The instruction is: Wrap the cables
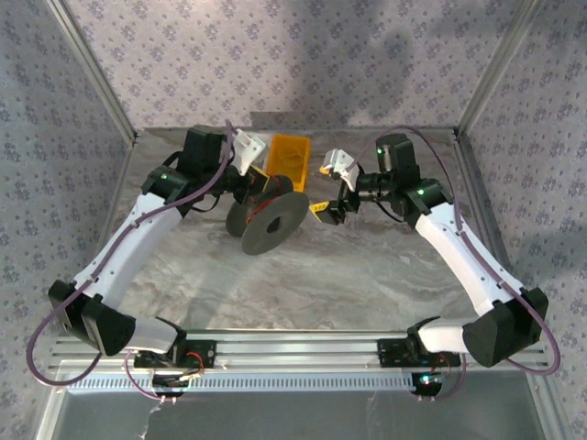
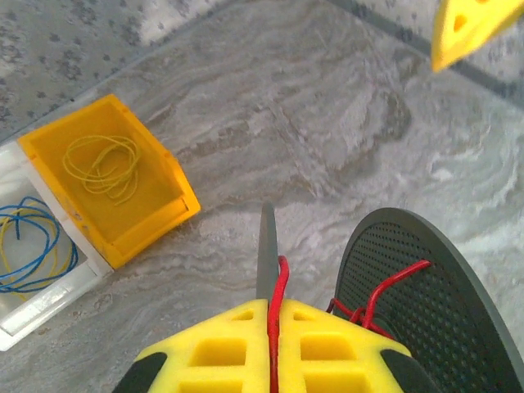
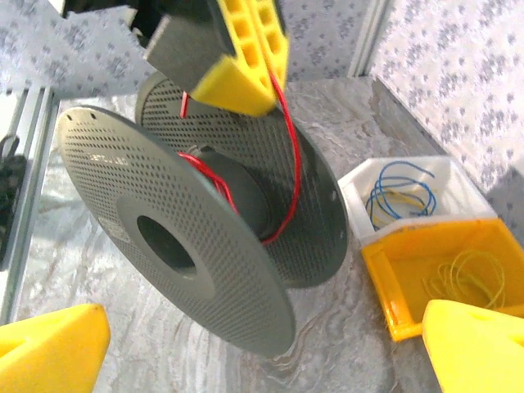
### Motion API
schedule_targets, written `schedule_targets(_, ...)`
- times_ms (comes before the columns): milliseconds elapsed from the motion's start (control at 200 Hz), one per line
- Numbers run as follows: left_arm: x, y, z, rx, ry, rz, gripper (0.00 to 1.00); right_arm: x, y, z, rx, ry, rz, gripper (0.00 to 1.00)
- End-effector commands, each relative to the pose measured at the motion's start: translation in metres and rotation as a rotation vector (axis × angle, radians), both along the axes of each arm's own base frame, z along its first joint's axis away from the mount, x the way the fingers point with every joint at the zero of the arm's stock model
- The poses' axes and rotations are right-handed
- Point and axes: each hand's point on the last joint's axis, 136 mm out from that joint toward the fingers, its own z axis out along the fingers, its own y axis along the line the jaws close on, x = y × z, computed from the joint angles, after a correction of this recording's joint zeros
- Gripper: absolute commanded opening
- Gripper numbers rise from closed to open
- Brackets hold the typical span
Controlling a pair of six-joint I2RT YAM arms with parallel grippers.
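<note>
We see a yellow bin (image 2: 151, 229) on the grey marbled worktop (image 2: 327, 123), with a loose coil of thin yellow wire (image 2: 102, 168) inside it. A white bin (image 2: 45, 315) sits touching its side and holds tangled blue wire (image 2: 33, 246). Behind the worktop we see walls (image 1: 293, 55) papered in a pale floral pattern, framed by slanting metal posts (image 1: 92, 64).

Lighting is even and diffuse, from overhead; soft shadows fall on the far wall (image 1: 385, 46) and faintly on the table (image 1: 367, 275). In the right wrist view the near yellow fingers (image 3: 49, 348) are out of focus; farther surfaces are sharp.
</note>
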Motion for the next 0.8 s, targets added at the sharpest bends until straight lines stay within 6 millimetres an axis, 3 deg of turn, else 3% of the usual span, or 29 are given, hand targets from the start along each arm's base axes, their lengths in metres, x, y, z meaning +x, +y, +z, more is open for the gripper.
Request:
schedule_targets(0, -0.003, -0.013, 0.018, 0.043, -0.114, -0.084, 0.0, -0.01, 0.01, -0.011, -0.095, -0.06, 0.094, 0.98)
schedule_targets(180, -0.009, -0.029, 0.006, 0.106, -0.113, -0.131, 0.0, -0.017, 0.03, -0.025, -0.129, -0.045, 0.153, 0.93)
schedule_targets(385, -0.012, -0.039, 0.012, 0.103, -0.135, -0.156, 0.0, -0.023, 0.042, -0.038, -0.138, 0.005, 0.189, 0.81)
schedule_targets(545, -0.012, -0.04, 0.018, 0.084, -0.148, -0.151, 0.0, -0.028, 0.042, -0.047, -0.154, 0.069, 0.188, 0.55)
schedule_targets(660, -0.01, -0.042, 0.026, 0.062, -0.17, -0.149, 0.0, -0.028, 0.042, -0.052, -0.162, 0.091, 0.181, 0.24)
schedule_targets(735, -0.01, -0.043, 0.028, 0.05, -0.173, -0.149, 0.0, -0.028, 0.042, -0.054, -0.171, 0.096, 0.176, 0.18)
schedule_targets(795, -0.011, -0.044, 0.03, 0.038, -0.175, -0.152, 0.0, -0.029, 0.043, -0.056, -0.175, 0.096, 0.177, 0.05)
